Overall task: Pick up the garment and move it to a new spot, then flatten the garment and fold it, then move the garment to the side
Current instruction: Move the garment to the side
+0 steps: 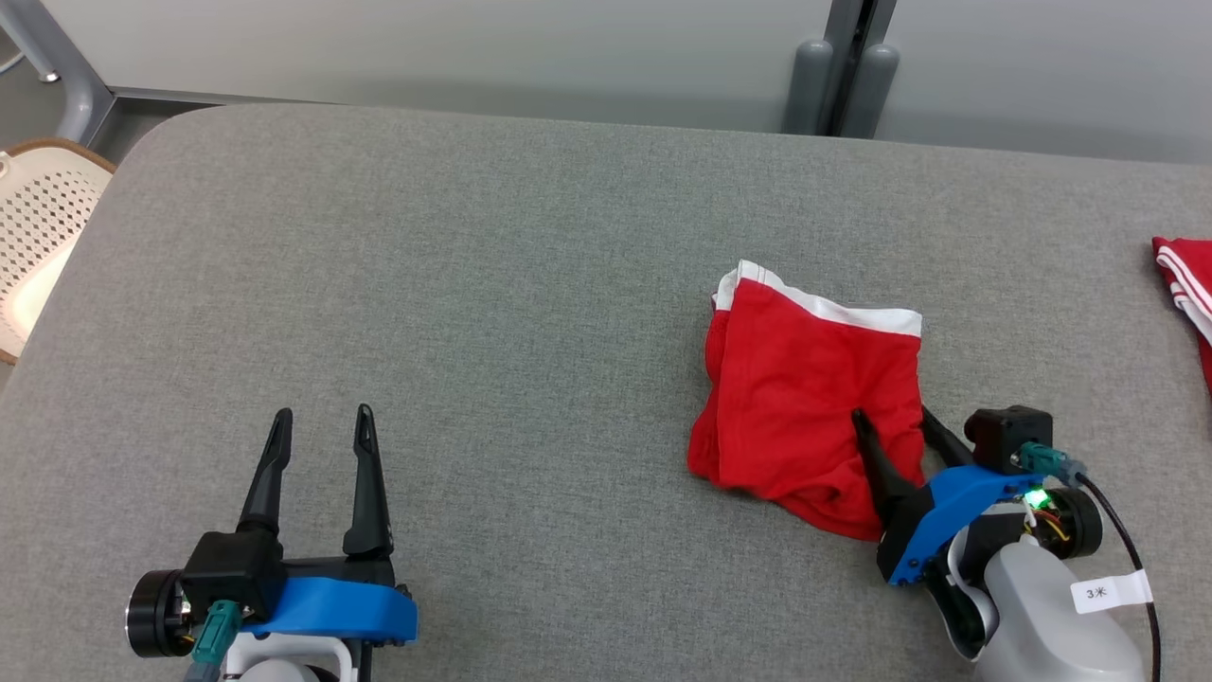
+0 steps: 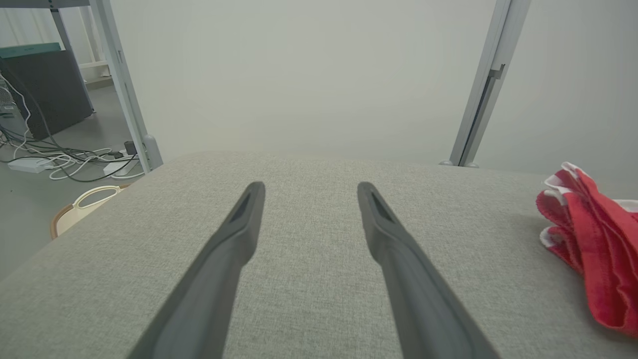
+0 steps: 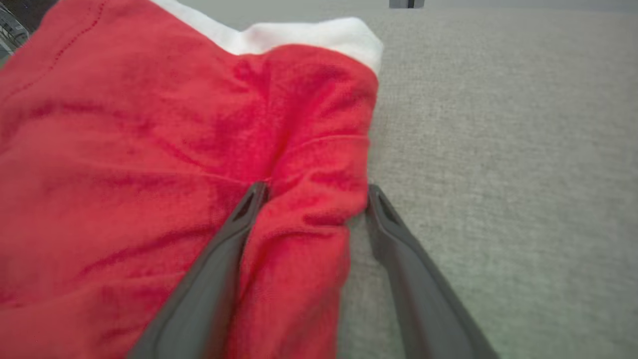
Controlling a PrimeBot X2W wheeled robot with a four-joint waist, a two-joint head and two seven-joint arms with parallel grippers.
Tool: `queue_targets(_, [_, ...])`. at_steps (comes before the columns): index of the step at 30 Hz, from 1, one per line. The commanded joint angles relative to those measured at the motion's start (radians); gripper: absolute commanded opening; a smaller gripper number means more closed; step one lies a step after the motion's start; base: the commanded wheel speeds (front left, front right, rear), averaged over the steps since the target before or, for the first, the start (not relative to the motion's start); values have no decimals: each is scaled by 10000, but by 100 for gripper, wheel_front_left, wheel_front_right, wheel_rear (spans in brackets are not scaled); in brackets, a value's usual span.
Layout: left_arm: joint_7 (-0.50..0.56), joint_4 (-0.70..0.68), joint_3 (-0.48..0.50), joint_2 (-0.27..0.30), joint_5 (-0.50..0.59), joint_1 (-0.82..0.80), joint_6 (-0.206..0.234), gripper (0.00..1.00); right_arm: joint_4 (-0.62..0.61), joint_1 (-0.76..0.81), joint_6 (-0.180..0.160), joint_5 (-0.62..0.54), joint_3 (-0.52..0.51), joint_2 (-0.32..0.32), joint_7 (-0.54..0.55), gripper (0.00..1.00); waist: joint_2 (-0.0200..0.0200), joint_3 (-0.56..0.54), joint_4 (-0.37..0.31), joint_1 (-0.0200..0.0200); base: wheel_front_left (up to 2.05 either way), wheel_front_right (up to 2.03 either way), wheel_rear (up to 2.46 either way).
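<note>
garment (image 1: 805,398) = red shorts, white waistband (image 1: 833,308), loosely bunched on desk (image 1: 473,284), right of centre. right jaws wide open, nothing gripped: one finger (image 3: 219,259) on top of cloth, other on bare desk just beside its edge, so edge sits between. left jaws open too, over bare desk, well apart from it. my guess: light, floppy, layers slide, not fragile. I'd pinch edge fold right here, catching all layers, else it unfurls on lift.

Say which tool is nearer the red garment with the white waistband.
Right. The right tool straddles the red garment at its right edge, one finger on cloth. The left tool is over the table, far left of it.
</note>
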Motion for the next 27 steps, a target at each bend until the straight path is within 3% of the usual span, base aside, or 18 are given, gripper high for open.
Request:
queue_targets(1, [-44, -13, 46, -12, -25, -155, -69, 100, 357, 46, 1, 129, 121, 94, -165, 100, 0, 34, -17, -2, 0, 0, 0])
queue_targets(6, [-44, 42, 72, -31, 4, -223, -84, 100, 811, -7, 1, 461, 434, 367, -367, 100, 0, 56, -70, -2, 0, 0, 0])
queue_targets(7, [-46, 56, 62, -33, 14, -233, -92, 100, 881, -20, 1, 522, 516, 396, -419, 55, 0, 47, -80, -2, 0, 0, 0])
queue_targets(8, [-45, 64, 40, -46, 27, -245, -88, 100, 913, -47, 3, 596, 599, 421, -483, 18, 0, 34, -93, -2, 0, 0, 0])
queue_targets(9, [-45, 61, 31, -54, 28, -243, -86, 100, 919, -99, 3, 664, 638, 421, -592, 0, 0, 15, -112, -2, 0, 0, 0])
queue_targets(17, [-45, -24, 145, -90, 4, -81, -152, 100, 647, -443, -5, 976, 1017, -56, -928, 0, 0, 32, -783, -2, 0, 0, 0])
queue_targets(27, [-44, -294, 65, -2, 272, -788, -216, 100, -681, -324, -1, 1358, 1088, -935, -991, 0, 0, 1064, -2824, -2, 0, 0, 0])
